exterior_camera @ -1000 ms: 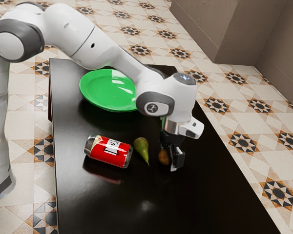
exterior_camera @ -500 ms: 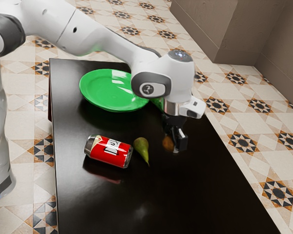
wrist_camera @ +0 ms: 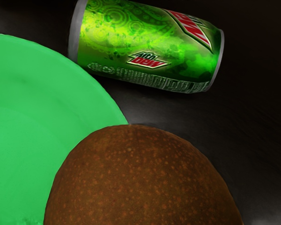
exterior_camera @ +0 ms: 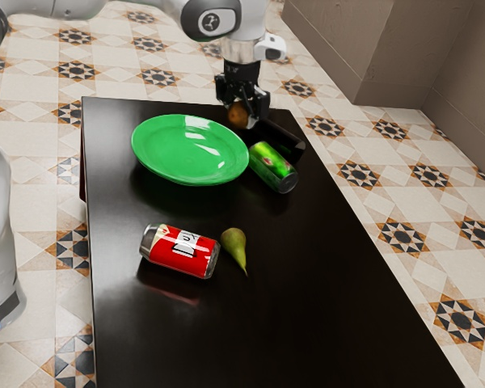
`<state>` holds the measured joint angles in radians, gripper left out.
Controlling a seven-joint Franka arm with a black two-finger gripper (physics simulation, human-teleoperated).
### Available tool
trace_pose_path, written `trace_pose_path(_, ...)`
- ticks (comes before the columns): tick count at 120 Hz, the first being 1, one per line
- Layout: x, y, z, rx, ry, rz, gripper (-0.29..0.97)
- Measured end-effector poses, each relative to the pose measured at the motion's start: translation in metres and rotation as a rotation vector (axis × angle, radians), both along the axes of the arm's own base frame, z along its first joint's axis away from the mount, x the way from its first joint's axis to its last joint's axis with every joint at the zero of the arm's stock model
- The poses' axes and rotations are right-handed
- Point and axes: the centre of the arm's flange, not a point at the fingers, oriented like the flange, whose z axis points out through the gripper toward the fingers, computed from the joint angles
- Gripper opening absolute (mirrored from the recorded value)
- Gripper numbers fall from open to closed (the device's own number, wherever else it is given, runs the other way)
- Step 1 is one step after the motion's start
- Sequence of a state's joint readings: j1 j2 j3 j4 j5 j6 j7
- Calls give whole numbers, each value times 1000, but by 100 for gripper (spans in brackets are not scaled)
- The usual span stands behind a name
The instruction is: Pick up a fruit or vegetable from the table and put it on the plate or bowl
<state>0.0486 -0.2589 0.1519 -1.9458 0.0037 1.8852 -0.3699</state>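
- Currently the gripper [exterior_camera: 242, 111] is clamped on a kiwi [exterior_camera: 238, 116], one black finger on each side, and it hangs in the air above the far end of the table [exterior_camera: 323, 267].
- Progress: the pick looks done, since the kiwi is clear of the tabletop. The place is not done, as nothing lies on the plate [exterior_camera: 178, 153].
- Position: going by the wrist view, the kiwi [wrist_camera: 140, 180] sits over the plate's rim [wrist_camera: 42, 126], partly over green and partly over bare table [wrist_camera: 257, 136]. My guess is it needs a short shift toward the plate's middle, then lower and let go.
- Kiwi: a dull brown oval with a finely speckled, matte skin. It is round, so it may roll when dropped.
- Plate: bright green, round, shallow and glossy, with a low raised rim.
- Green can [exterior_camera: 273, 166]: lying on its side just beside the plate's edge, on the exterior view's right. In the wrist view the can [wrist_camera: 145, 47] is shiny printed metal with silver ends.
- Pear [exterior_camera: 235, 246]: olive green and tapered, lying on the table near the middle, untouched.
- Red can [exterior_camera: 179, 250]: on its side right beside the pear, glossy with silver ends.
- Table: black and polished, with reflections on its top.
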Motion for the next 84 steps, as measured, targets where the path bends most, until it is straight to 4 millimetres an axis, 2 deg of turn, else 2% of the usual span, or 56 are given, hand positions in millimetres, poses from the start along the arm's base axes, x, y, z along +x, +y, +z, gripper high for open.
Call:
trace_pose_path(18,-16,38,-5,-1,53,70,22)
trace_pose_path(34,-25,56,-10,-5,86,104,22)
trace_pose_path(48,-27,60,-13,-7,105,110,23)
trace_pose_path(64,-27,58,-14,-14,113,107,49)
trace_pose_path(84,-26,56,-14,-16,116,100,62)
